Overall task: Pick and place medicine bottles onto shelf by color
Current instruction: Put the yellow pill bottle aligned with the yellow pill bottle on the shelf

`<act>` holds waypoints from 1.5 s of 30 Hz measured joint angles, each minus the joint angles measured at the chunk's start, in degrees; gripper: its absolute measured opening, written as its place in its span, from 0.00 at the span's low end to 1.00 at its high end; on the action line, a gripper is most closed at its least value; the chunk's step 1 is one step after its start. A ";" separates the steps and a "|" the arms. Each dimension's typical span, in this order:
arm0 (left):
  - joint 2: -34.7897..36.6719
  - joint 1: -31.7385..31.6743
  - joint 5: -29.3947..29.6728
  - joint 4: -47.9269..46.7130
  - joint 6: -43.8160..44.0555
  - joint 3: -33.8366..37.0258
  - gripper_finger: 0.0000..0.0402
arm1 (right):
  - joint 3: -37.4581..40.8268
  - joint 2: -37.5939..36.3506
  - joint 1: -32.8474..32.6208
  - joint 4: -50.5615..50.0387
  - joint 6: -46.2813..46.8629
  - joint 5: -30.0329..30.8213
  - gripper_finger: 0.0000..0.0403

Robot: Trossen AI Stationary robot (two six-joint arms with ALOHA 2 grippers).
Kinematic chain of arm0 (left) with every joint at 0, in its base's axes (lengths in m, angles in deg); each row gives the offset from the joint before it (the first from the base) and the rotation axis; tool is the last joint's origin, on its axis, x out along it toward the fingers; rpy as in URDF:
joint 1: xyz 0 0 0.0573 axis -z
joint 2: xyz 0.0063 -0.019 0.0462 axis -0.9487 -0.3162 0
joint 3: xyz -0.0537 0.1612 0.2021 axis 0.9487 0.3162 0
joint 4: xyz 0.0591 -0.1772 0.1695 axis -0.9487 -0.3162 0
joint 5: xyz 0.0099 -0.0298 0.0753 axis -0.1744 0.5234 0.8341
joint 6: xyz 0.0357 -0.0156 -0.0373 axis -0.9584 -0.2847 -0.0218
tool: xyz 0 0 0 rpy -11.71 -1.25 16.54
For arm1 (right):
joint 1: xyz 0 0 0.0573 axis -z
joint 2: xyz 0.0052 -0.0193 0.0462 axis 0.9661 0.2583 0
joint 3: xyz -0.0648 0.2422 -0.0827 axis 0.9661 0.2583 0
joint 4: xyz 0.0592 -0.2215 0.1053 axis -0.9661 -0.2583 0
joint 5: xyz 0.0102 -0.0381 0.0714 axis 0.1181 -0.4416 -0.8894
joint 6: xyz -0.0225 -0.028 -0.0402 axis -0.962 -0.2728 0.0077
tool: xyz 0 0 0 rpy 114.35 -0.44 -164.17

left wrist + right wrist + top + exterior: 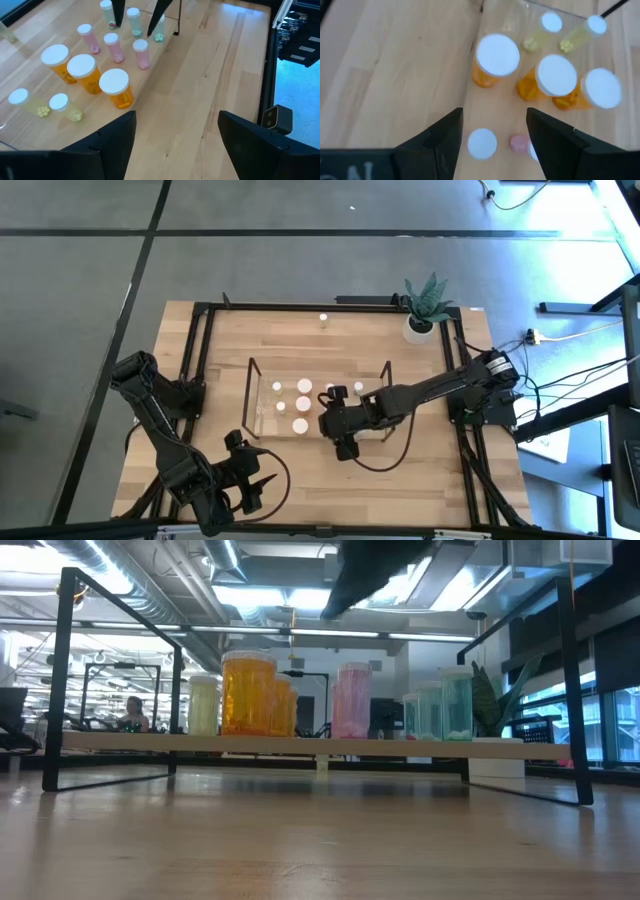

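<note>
Bottles (115, 87) stand capped on the shelf (262, 412), grouped yellow, orange, pink, green; one bottle (323, 319) is left alone on the table near the far edge, and I judge it light, rigid plastic, smooth and tippy, best pinched across the body just under the cap. My right gripper (492, 130) hangs over the shelf's pink and orange bottles, fingers spread and empty; my left gripper (175, 137) waits spread near the table's front edge. The plant (427, 308) sits near that stray bottle, and the shelf's dark frame posts plus the packed bottles could catch my fingers.
</note>
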 joint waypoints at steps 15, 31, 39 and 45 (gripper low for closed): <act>4.40 -7.03 -4.76 -13.37 1.25 -0.02 0.68 | -17.12 -0.04 -3.73 -23.17 1.77 8.03 0.55; 22.09 -44.56 -23.39 -11.15 -40.61 -0.04 0.68 | -21.09 -7.26 -3.38 -37.54 5.04 20.06 0.55; 20.94 -67.12 -43.75 -1.46 -62.40 -0.04 0.68 | -21.09 -12.74 -3.13 -36.05 9.25 19.02 0.55; 15.55 -76.42 -49.74 4.33 -77.06 -0.04 0.68 | -21.09 -13.20 -3.12 -34.48 9.12 18.78 0.55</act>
